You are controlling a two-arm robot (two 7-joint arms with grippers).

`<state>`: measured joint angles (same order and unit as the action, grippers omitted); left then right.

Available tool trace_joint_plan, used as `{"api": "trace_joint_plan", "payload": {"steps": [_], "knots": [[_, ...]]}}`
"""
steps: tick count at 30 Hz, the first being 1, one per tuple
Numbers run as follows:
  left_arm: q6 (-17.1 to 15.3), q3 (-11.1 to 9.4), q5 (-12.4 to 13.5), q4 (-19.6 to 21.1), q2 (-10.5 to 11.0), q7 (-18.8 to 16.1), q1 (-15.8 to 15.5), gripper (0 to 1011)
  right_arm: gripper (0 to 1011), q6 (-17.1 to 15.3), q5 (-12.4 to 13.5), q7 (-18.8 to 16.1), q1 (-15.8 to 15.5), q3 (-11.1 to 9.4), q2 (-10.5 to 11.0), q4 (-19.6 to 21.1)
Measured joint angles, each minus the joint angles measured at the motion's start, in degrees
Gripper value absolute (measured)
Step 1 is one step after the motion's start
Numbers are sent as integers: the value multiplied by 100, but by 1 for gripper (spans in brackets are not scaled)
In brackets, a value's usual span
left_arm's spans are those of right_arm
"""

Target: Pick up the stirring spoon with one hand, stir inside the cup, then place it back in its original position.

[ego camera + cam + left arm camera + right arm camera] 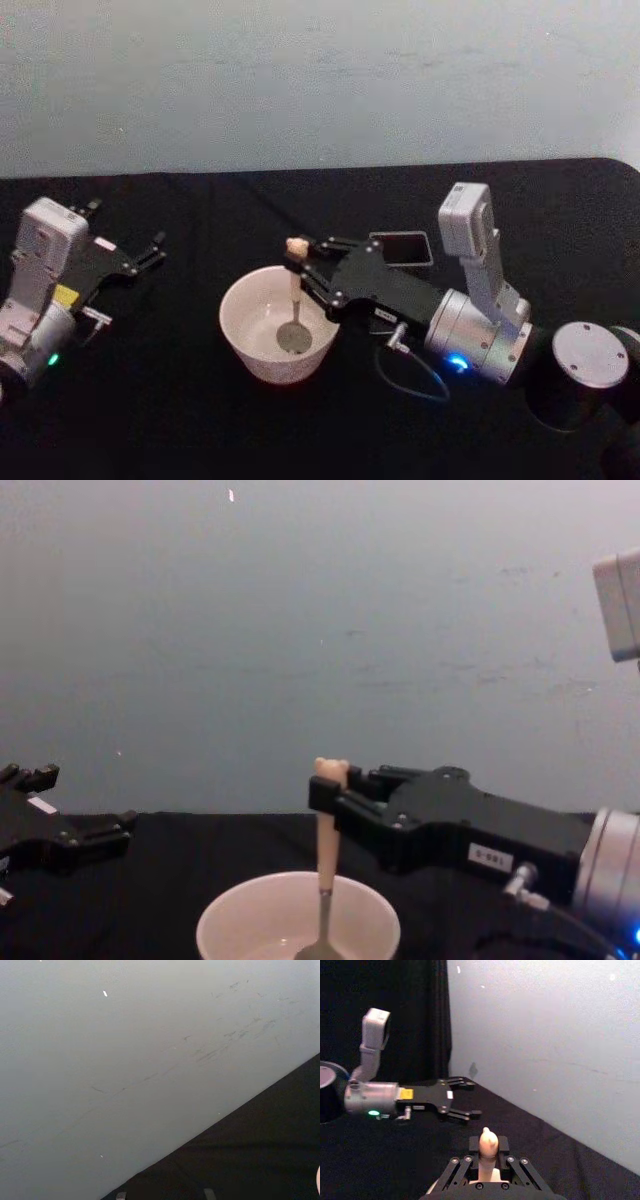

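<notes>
Stirring spoon (295, 300) stands nearly upright in the cup (238, 300), its metal bowl down near the bottom and the bear-head top of its handle above the rim. The right gripper (305, 268) reaches in from the right and is clamped on the upper handle just under the bear head. In the right wrist view, its fingers (504, 1150) press on both sides of the handle. The left gripper (130, 225) hangs above the black table (200, 420) well to the left, fingers spread apart and empty.

This looks like the stirring step. To do it well, the grip should hold firm so the thin handle cannot twist, and the spoon should sweep small circles around the middle of the cup, low but not scraping hard. Nothing steadies the cup — a push against its wall could slide or tip it. The dark square box (400, 248) just behind the gripper is probably where the spoon belongs afterwards.
</notes>
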<state>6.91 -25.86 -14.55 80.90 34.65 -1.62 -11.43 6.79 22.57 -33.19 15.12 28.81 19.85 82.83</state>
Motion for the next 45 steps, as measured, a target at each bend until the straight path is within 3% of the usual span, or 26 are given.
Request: {"api": "trace_joint_plan", "payload": {"steps": [6, 18, 29, 36, 45], "knots": [[0, 0, 0, 0, 0, 0, 0, 1001, 214, -19, 52, -69, 22, 125, -35, -9], [0, 0, 0, 0, 0, 0, 0, 1001, 214, 14, 45, -63, 460, 349, -432, -651], [0, 0, 0, 0, 0, 0, 0, 1001, 214, 157, -193, 277, 828, 264, -716, -1214], [0, 0, 0, 0, 0, 0, 0, 1001, 214, 159, -289, 407, 834, 105, -681, -1290], [0, 0, 0, 0, 0, 0, 0, 1001, 214, -33, -38, 251, 481, -106, -399, -833]]}}
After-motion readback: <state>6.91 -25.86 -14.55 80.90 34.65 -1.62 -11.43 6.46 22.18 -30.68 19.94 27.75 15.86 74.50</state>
